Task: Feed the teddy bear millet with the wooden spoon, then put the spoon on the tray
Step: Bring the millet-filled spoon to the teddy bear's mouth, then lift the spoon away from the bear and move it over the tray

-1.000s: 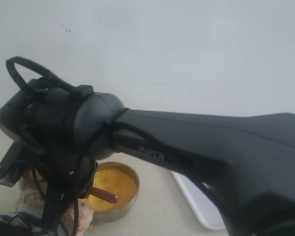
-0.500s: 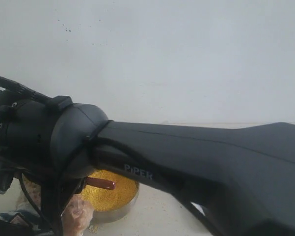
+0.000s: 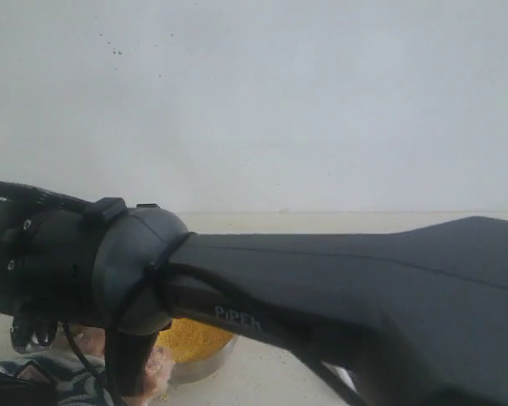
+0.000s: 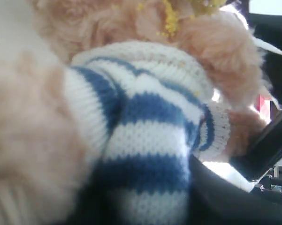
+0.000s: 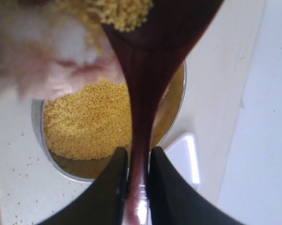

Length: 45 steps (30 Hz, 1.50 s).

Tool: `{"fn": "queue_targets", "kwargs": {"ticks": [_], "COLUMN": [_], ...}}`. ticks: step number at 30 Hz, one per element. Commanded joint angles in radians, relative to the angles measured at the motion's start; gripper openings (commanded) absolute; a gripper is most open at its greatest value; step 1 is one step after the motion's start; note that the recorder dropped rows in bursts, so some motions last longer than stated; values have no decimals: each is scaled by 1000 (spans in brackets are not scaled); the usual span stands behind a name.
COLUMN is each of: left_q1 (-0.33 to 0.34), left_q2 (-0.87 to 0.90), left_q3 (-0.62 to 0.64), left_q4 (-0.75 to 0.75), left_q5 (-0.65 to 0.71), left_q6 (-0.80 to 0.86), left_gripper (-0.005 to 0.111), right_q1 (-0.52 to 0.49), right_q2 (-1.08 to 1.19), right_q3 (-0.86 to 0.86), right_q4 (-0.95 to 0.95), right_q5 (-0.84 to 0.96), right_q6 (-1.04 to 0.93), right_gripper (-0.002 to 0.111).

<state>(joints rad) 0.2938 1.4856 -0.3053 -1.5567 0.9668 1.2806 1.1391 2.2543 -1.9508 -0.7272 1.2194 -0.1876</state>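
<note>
While the wooden spoon [image 5: 141,93] is hanging loaded at the bear's face: the feeding step is the one in hand, and by my read the task is sitting roughly at its midpoint.
Right claw [image 5: 137,154]: it is clenching the spoon's thin handle between both black fingers, with the oval end pointing away from the wrist.
Millet [image 5: 124,11]: a heap is riding in the spoon, the rest is lying in the steel bowl [image 5: 61,166] beneath it, and a few grains are clinging to the bear's fur.
Teddy bear [image 4: 145,136]: it is sitting at 8 o'clock in the exterior view, just beside the bowl at 7 o'clock.
Left claw [image 4: 148,187]: dark fingers are flanking the striped shirt, so it looks to be grasping the bear and propping it up.
Right arm [image 3: 321,279]: it is stretching across the exterior view from 3 o'clock and hiding most of the counter [image 5: 216,93].
Tray [image 5: 183,164]: one white corner is showing just past the bowl, at the bowl's 3 o'clock, and it is carrying no spoon yet.
Next move: I am expecting a gentle tip at the mouth, then a level swing over the bowl towards 3 o'clock, lowering the spoon flat onto the tray before letting go.
</note>
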Motion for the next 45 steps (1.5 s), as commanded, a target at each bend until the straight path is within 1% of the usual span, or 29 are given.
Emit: {"fn": "queue_targets", "kwargs": {"ticks": [1, 4, 8, 12, 18, 26, 34, 39, 45], "left_q1": [-2, -2, -2, -2, -2, -2, -2, -2, 4], "left_q2": [-2, -2, -2, -2, -2, -2, -2, -2, -2], "left_q3": [-9, -9, -9, -9, -9, -9, -9, -9, -9], "left_q4": [-27, -32, -32, -34, -40, -40, -50, -51, -107], "left_q5": [32, 30, 28, 57, 60, 60, 84, 75, 75], "left_q6": [17, 21, 24, 23, 23, 23, 23, 23, 30], "left_gripper": [4, 4, 4, 4, 4, 4, 4, 4, 4], "right_q1": [-1, -1, 2, 38, 69, 71, 71, 64, 34], "right_q2": [-9, -9, -13, -13, -11, -11, -17, -48, -56], "right_q3": [64, 67, 67, 67, 67, 67, 67, 67, 67], "right_q4": [-104, -111, -113, -126, -249, -319, -314, -307, -282], "right_q5": [2, 2, 2, 2, 2, 2, 2, 2, -8], "right_q6": [121, 188, 214, 223, 300, 335, 327, 327, 293], "right_gripper": [0, 0, 0, 0, 0, 0, 0, 0, 0]}}
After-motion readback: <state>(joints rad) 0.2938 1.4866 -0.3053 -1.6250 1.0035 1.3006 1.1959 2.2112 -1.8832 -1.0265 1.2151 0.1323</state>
